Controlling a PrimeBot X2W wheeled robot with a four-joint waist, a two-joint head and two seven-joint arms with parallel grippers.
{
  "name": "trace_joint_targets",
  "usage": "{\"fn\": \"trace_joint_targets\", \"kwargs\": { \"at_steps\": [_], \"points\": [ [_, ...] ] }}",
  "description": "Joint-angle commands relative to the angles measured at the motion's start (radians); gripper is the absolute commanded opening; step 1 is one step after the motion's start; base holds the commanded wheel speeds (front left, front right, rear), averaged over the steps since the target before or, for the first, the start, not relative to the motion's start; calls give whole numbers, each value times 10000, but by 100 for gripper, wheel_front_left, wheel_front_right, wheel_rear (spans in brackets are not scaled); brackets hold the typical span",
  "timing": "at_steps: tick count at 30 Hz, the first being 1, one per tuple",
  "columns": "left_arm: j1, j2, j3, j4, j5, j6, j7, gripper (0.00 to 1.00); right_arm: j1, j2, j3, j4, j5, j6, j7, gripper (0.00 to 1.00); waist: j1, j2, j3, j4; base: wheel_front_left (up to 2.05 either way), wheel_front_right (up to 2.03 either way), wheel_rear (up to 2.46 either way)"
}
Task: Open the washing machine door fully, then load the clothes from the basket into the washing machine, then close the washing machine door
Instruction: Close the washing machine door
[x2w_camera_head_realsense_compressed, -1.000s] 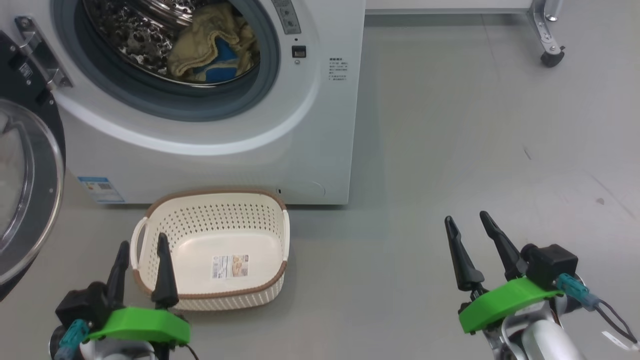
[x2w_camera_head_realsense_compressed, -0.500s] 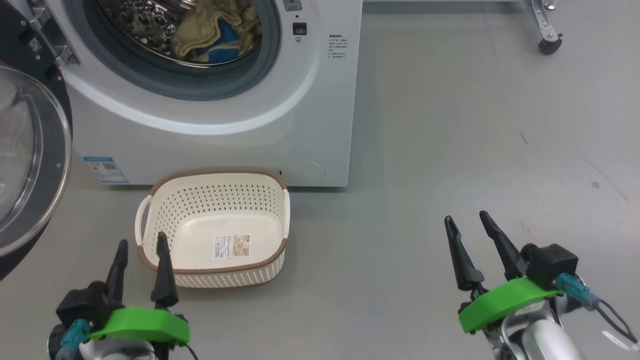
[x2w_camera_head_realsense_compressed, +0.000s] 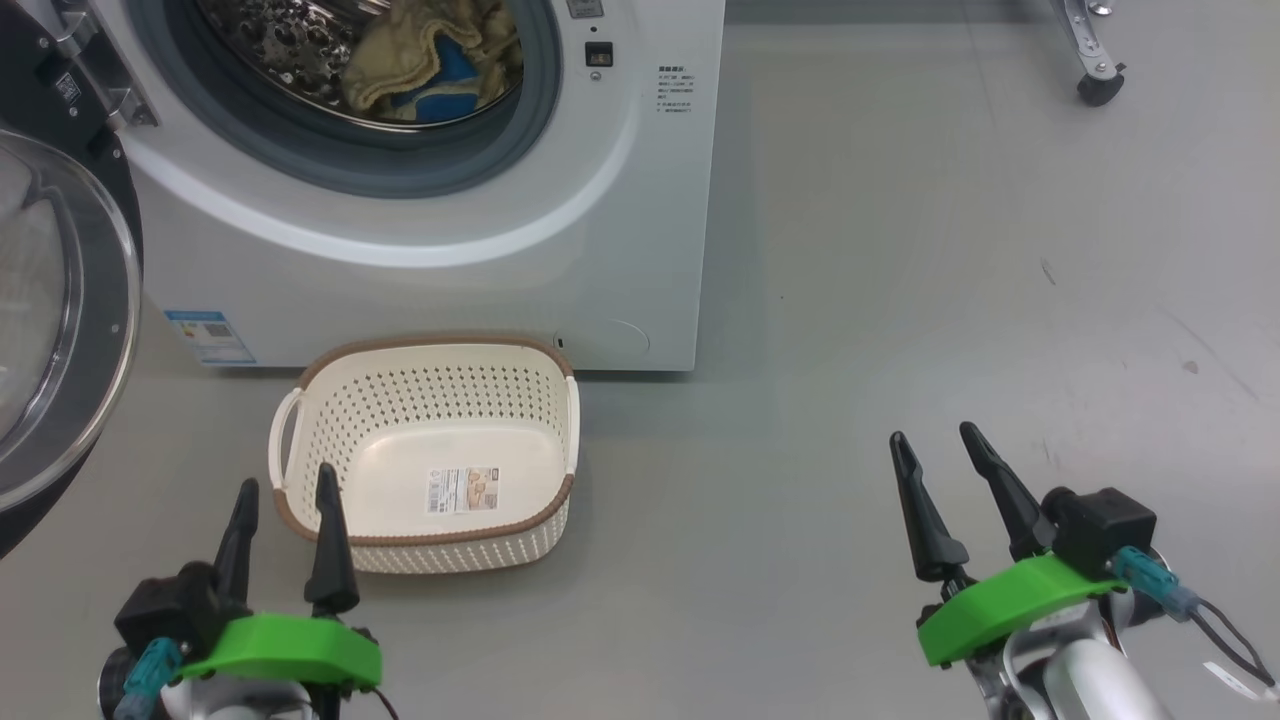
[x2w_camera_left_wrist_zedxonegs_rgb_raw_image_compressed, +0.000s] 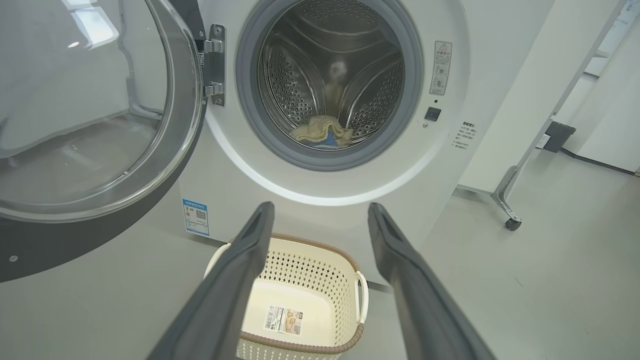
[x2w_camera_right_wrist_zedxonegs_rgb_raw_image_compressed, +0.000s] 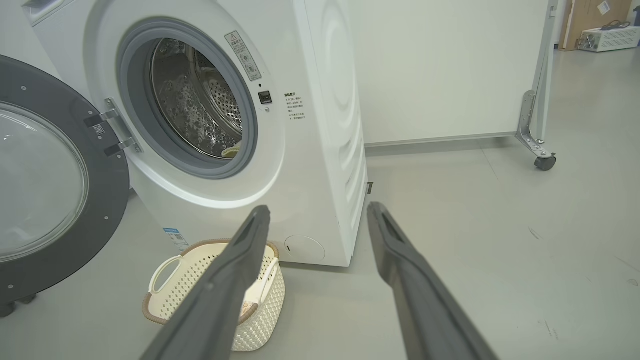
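The washing machine (x2w_camera_head_realsense_compressed: 500, 250) stands with its door (x2w_camera_head_realsense_compressed: 60, 330) swung wide open to the left; the door (x2w_camera_left_wrist_zedxonegs_rgb_raw_image_compressed: 95, 115) shows its glass bowl in the left wrist view. The clothes (x2w_camera_head_realsense_compressed: 420, 60), cream-yellow with a blue patch, lie in the steel drum (x2w_camera_left_wrist_zedxonegs_rgb_raw_image_compressed: 330, 90). On the floor before the machine sits the basket (x2w_camera_head_realsense_compressed: 430, 450), with just a label on its bottom. My left gripper (x2w_camera_head_realsense_compressed: 285, 490) is open at the basket's near left corner, holding nothing. My right gripper (x2w_camera_head_realsense_compressed: 935, 440) is open over bare floor to the right.
A white panel on a wheeled metal leg (x2w_camera_right_wrist_zedxonegs_rgb_raw_image_compressed: 542, 160) stands behind and right of the machine. Grey floor (x2w_camera_head_realsense_compressed: 950, 250) spreads to the right. A blue label sticker (x2w_camera_head_realsense_compressed: 208, 335) marks the machine's lower left front.
The head view has shifted, so the machine and basket sit a little higher in the picture than a second ago. Both grippers hold the same open pose.
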Motion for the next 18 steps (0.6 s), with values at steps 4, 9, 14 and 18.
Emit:
{"fn": "trace_joint_targets", "kwargs": {
  "at_steps": [4,9,14,18],
  "points": [
    [-446,80,295,-306,135,4,-68,100,-483,-26,184,-263,88,40,-95,100,0,0,-9,7,0,0,0],
    [-450,73,278,-280,142,4,-68,100,-482,-26,191,-244,104,40,-95,100,0,0,-22,23,0,0,0],
    [-458,67,296,-230,155,4,-68,100,-480,-26,200,-230,114,40,-95,100,0,0,-63,28,0,0,0],
    [-448,54,320,-213,173,4,-68,100,-466,-26,213,-218,107,40,-95,100,0,0,-93,28,0,0,0]
  ]
}}
